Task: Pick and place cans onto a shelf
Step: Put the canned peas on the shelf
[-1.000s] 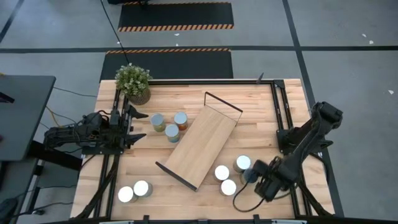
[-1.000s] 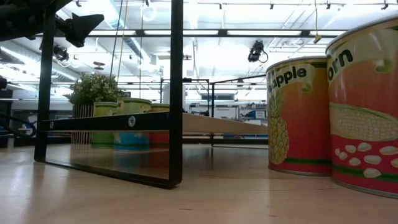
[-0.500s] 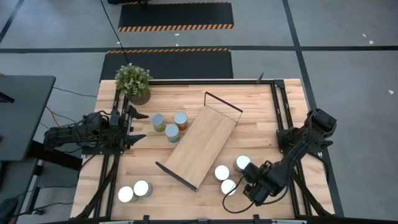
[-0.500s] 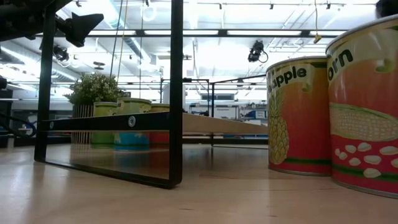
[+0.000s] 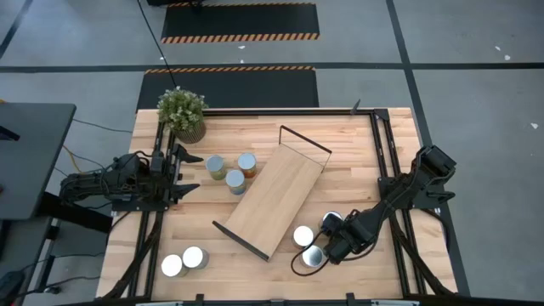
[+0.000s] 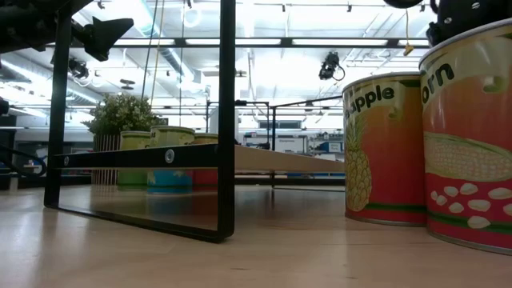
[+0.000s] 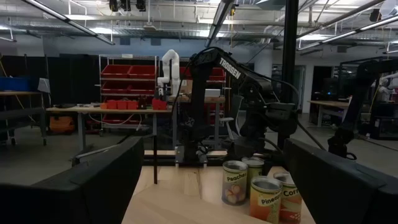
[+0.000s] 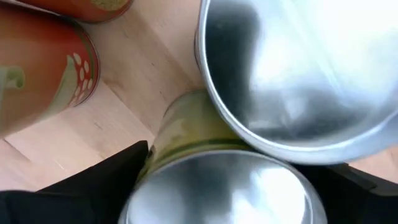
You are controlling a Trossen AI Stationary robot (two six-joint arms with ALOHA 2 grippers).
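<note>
The right tool (image 5: pixel 327 246) hangs over the cans (image 5: pixel 303 236) near the shelf (image 5: pixel 274 202), hiding one; it is spread. The left tool (image 5: pixel 189 172) waits spread.

- My counter (image 5: pixel 357 144) is pale, matt planked wood.
- The shelf (image 5: pixel 276 197) is smooth light wood with thin black metal wire ends.
- The cans (image 8: pixel 298 68) have bright, mirror-like metal tops and glossy printed labels.
- My right tool (image 5: pixel 327 246) looks matt black.
</note>
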